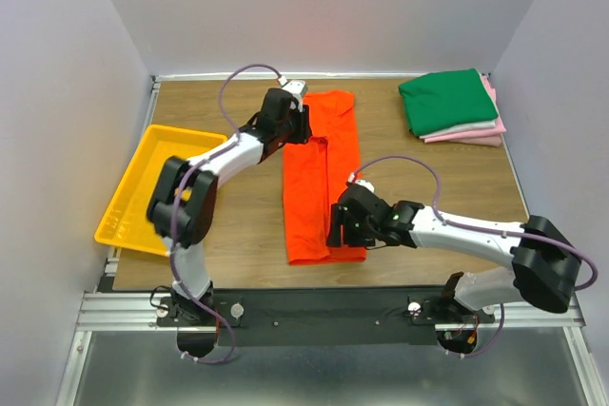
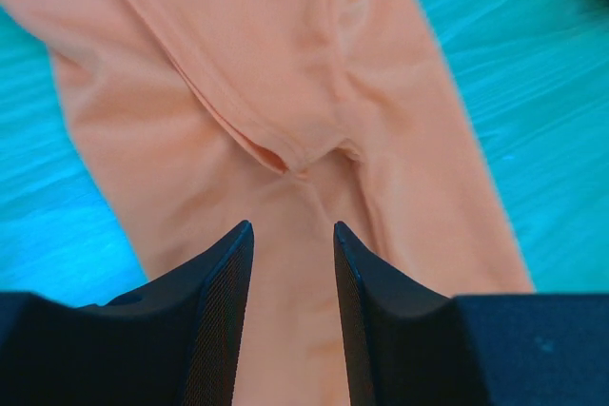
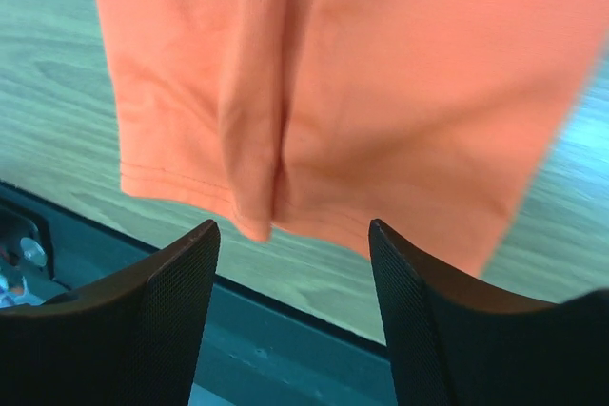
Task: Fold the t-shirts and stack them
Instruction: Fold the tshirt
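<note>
The bright orange t-shirt lies on the wooden table as a long strip, folded lengthwise. My left gripper hovers over its far end near the collar, and in the left wrist view the left gripper is open above the orange cloth with nothing pinched. At the near hem, my right gripper is also open. In the right wrist view the hem lies just beyond the right gripper. A folded stack sits at the far right, a dark green t-shirt on top of white and pink ones.
A yellow plastic tray sits at the table's left edge. The table's front edge and metal rail run just below the orange hem. White walls close in the table on three sides.
</note>
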You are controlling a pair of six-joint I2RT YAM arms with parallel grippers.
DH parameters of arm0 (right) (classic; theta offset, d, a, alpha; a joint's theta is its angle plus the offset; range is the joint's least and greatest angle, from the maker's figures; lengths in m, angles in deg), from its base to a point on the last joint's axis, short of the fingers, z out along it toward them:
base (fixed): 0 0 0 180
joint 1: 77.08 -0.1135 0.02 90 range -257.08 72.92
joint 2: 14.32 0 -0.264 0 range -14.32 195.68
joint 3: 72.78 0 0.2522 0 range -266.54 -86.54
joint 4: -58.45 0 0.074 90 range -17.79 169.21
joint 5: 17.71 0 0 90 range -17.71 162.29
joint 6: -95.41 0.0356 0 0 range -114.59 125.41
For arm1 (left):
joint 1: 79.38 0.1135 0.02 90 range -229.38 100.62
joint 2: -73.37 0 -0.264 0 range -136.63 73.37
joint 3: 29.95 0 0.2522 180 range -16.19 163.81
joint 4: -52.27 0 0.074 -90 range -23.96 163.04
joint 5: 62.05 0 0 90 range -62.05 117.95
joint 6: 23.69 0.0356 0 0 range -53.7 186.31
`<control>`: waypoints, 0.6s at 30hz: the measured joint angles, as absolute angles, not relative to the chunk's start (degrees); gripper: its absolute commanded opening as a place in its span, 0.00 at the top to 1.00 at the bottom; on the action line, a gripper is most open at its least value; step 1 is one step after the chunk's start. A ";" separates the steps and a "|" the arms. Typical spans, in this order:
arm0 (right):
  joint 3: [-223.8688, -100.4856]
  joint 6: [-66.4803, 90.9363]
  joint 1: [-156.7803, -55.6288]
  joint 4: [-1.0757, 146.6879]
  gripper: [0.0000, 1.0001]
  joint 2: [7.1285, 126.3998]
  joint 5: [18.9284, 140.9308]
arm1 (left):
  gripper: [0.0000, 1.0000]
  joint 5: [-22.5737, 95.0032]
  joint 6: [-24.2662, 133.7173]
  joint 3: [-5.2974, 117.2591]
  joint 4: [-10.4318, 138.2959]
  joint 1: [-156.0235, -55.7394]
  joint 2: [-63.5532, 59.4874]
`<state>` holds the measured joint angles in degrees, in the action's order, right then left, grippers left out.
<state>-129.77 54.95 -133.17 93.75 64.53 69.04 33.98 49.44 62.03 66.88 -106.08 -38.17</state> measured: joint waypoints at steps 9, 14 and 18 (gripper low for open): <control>-128.87 57.40 -133.26 102.19 0.29 59.75 62.40 | 0.53 27.20 43.56 37.77 63.45 -113.05 -9.24; -126.86 58.58 -133.24 105.29 0.32 59.59 60.41 | 0.54 23.90 36.48 23.27 64.39 -121.25 -1.56; -125.96 59.50 -133.24 106.47 0.38 59.48 58.99 | 0.53 21.74 30.82 16.98 66.57 -125.16 3.00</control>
<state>-125.96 59.50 -133.24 106.47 59.48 58.99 21.74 30.82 16.98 66.57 -125.16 3.00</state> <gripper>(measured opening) 0.651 0.466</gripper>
